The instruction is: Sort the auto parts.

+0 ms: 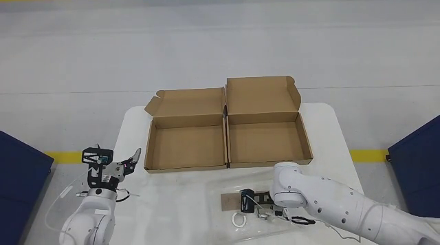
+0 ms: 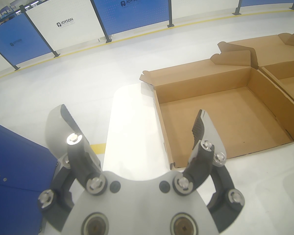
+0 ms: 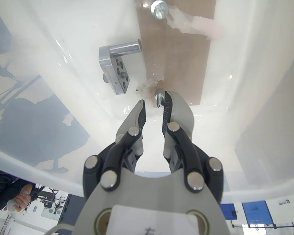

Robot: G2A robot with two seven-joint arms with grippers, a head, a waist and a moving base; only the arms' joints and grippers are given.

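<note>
Left claw (image 1: 117,157) (image 2: 132,113) hangs over the left near part of the counter (image 1: 172,193). It is spread wide with nothing in it. Just past it is the left cardboard box (image 1: 185,145) (image 2: 223,123), with its lid flap folded back. The right cardboard box (image 1: 267,142) (image 2: 289,79) sits side by side with it, walls touching, flap also back.

Nearer the counter's front edge, in front of the boxes, is a clear tray (image 3: 259,62) holding the auto parts. A brown strip (image 1: 229,202) (image 3: 178,62) lies flat on the tray floor. A white ring (image 1: 238,221) is just beside the strip's near side. A metal bracket (image 3: 114,74) with drilled holes and a round peg lies just beside the strip, not on it. A flanged bolt (image 3: 159,9) is on the strip, with a pale translucent scrap (image 3: 201,26) touching it. A small screw (image 3: 159,98) is at the strip's corner.

Right claw (image 3: 153,100) is down inside the tray, part open with a narrow gap. The screw sits in that gap against one fingertip (image 3: 170,99); the other finger is clear of it, so the screw is not clamped.
</note>
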